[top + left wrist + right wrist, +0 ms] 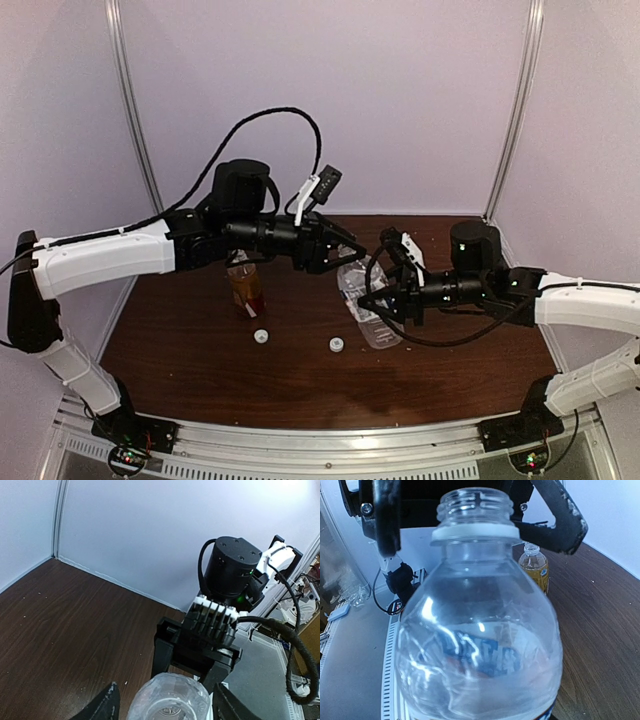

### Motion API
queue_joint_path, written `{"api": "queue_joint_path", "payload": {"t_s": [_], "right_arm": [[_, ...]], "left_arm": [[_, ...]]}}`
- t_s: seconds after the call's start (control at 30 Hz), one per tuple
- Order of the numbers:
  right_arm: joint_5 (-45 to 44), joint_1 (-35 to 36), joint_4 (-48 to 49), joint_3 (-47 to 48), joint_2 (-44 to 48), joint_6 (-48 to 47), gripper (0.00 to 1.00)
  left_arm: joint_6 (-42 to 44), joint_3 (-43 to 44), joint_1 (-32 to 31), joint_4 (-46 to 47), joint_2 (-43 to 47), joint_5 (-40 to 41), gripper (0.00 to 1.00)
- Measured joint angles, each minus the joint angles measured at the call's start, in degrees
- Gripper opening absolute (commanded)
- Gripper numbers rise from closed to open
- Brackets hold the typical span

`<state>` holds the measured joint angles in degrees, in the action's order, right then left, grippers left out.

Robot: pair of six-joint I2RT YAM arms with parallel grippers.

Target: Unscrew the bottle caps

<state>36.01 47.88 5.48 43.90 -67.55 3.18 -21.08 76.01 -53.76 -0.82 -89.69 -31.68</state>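
Observation:
The clear bottle [366, 308] with a blue-white label is tilted above the table, and my right gripper [385, 298] is shut on its body. It fills the right wrist view [480, 645], hiding that gripper's fingers; its neck [475, 505] is open, with only a white ring. My left gripper [345, 252] is open. Its fingers [102, 705] stand either side of the open neck [170, 700] without touching. The amber bottle [246, 287] stands on the table under my left arm, capless in the right wrist view [535, 567]. Two white caps [261, 336] [336, 345] lie on the table.
The dark wooden table [200, 340] is enclosed by white walls at the back and sides. A metal rail [330, 440] runs along its near edge. My right arm's motor housing [230, 567] looms behind the bottle in the left wrist view.

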Motion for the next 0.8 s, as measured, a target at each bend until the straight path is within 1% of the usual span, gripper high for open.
{"api": "queue_joint_path", "payload": {"t_s": [0.23, 0.57, 0.7, 0.8], "right_arm": [[-0.1, 0.0, 0.4, 0.0, 0.0, 0.0, 0.38], [-0.9, 0.0, 0.4, 0.0, 0.0, -0.3, 0.38], [-1.3, 0.2, 0.6, 0.0, 0.2, -0.3, 0.39], [-1.6, 0.3, 0.8, 0.0, 0.2, -0.4, 0.41]], "left_arm": [[-1.5, 0.2, 0.0, 1.0, -0.3, -3.0, 0.48], [-2.1, 0.3, 0.2, 2.0, -1.0, -4.5, 0.40], [-2.4, 0.2, 0.3, 2.2, -1.0, -4.6, 0.35], [-2.7, 0.2, 0.4, 2.6, -1.0, -4.6, 0.29]]}}
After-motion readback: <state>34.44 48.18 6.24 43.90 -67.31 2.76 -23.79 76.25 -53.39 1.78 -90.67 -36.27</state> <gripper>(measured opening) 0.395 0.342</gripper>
